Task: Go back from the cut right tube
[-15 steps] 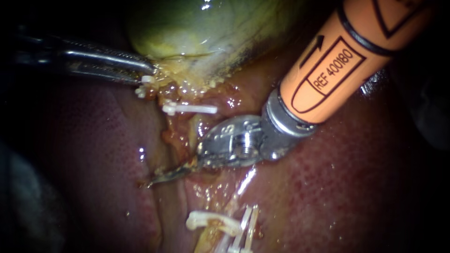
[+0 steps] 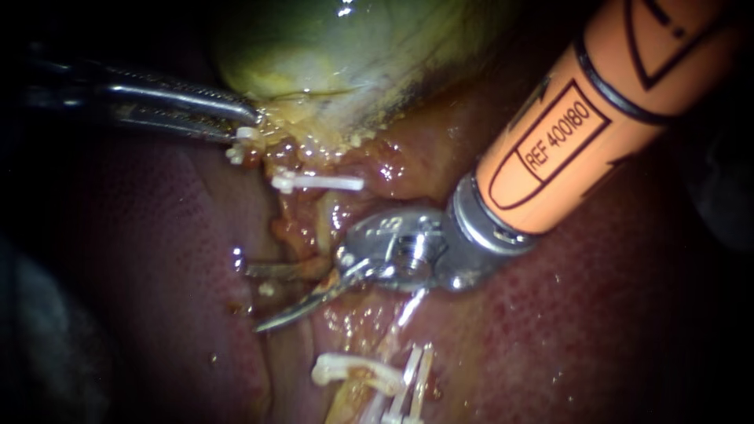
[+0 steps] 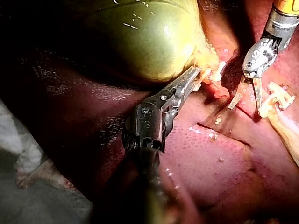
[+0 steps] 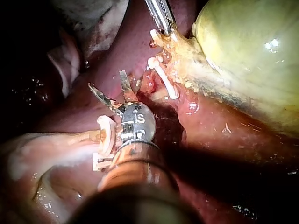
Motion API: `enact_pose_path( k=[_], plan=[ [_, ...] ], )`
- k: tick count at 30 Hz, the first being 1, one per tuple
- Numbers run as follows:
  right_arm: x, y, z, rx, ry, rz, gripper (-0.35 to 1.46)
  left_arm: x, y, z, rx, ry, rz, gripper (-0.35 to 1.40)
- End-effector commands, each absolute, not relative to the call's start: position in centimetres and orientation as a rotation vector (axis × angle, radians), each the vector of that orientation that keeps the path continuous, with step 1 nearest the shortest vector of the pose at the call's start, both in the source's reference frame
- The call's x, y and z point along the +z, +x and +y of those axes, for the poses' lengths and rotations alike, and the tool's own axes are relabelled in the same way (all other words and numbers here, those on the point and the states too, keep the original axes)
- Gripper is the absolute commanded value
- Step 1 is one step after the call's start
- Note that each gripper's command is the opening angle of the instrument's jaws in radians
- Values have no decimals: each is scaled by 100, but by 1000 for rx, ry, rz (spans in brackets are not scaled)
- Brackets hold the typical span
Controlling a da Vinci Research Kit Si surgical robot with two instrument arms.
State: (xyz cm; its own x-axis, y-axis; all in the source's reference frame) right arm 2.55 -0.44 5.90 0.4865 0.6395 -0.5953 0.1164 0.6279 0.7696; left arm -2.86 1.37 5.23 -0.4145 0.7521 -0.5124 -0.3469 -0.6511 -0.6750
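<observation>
the left instrument is seen entering from the left edge. its jaws are clamped together on the yellowish tissue at the lower rim of the gallbladder, which fills the top of the endoscope view. just beside those jaws a small white clip is seen on a shred of tissue.

further right, a long white clip lies crosswise above the upper stump of the right tube. the tube is found cut. its orange upper end hangs below that clip, and its lower part is held by a cluster of white clips near the bottom of the view, with a gap between the two ends.

the right instrument is brought in from the upper right on an orange shaft. its two thin curved blades are spread apart with nothing held between them, and they point leftward over the groove in the liver. the upper blade lies just beside the end of the upper stump; whether it touches cannot be told. in the right wrist view the blades are shown parted ahead of the metal wrist, with the white clips just beside it.
</observation>
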Motion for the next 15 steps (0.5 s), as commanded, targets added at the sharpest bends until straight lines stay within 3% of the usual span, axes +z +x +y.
enact_pose_path(
  k=[1, 5, 15],
  plan=[
    [587, 249, -44, 406, 814, 1040, 141, 522, -285, 137, 2096, -1094, -628, -35],
    [579, 215, -52, 447, 585, 1060, 143, 522, -285, 137, 2096, -1094, -629, -35],
    [578, 132, -38, 338, 320, 1012, 143, 523, -284, 138, 2096, -1094, -629, -35]
  ],
)
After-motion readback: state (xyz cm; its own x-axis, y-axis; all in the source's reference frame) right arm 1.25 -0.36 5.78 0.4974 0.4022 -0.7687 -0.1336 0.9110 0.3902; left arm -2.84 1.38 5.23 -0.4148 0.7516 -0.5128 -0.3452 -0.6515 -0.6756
